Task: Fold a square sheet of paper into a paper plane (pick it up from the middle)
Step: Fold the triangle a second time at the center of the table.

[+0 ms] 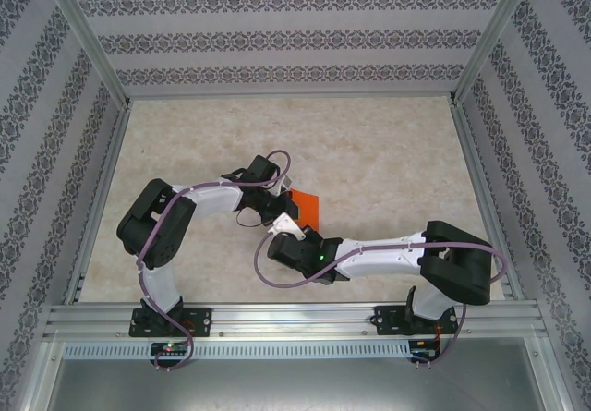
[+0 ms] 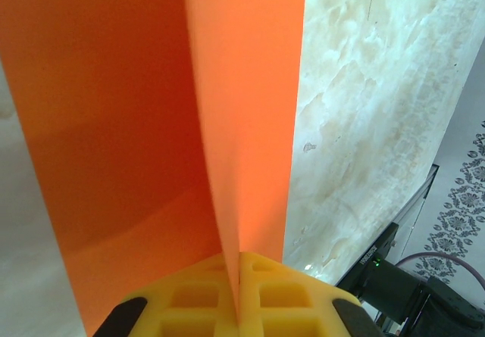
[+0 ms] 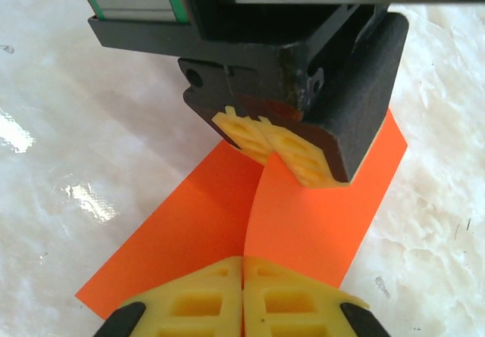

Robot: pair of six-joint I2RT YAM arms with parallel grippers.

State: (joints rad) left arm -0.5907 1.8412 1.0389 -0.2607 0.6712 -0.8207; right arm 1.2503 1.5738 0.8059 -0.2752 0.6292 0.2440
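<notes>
Centre table, and both arms are in on the square sheet of paper (image 1: 308, 210), which lies almost dead middle of the marbled table (image 1: 388, 152) in the top view. The left arm reaches in from 8 o'clock and the right arm from 4 o'clock. The left gripper (image 1: 282, 210) sits at the sheet's 9 o'clock edge, and the right gripper (image 1: 288, 230) is just below it toward 6 o'clock, the two nearly touching. In the left wrist view, the left gripper (image 2: 236, 265) at 6 o'clock has its yellow pads (image 2: 189, 299) pressed together on a raised ridge of the orange sheet (image 2: 136, 125). The ridge runs straight up toward 12 o'clock, with a flat panel falling away toward 9 o'clock and bare table at 3 o'clock. A dark part of the other arm, a green light on it, peeks in at 4 o'clock. In the right wrist view, the right gripper (image 3: 242, 270) at 6 o'clock has its pads (image 3: 193, 303) together with no gap. The sheet's (image 3: 318, 223) crease runs right into the seam between them, so it looks pinched there. Opposite, at 12 o'clock, the left gripper (image 3: 276, 149) clamps the far end of that same crease. The paper lifts into a low tent between the two grips, and its 7 o'clock corner lies flat on the table.
</notes>
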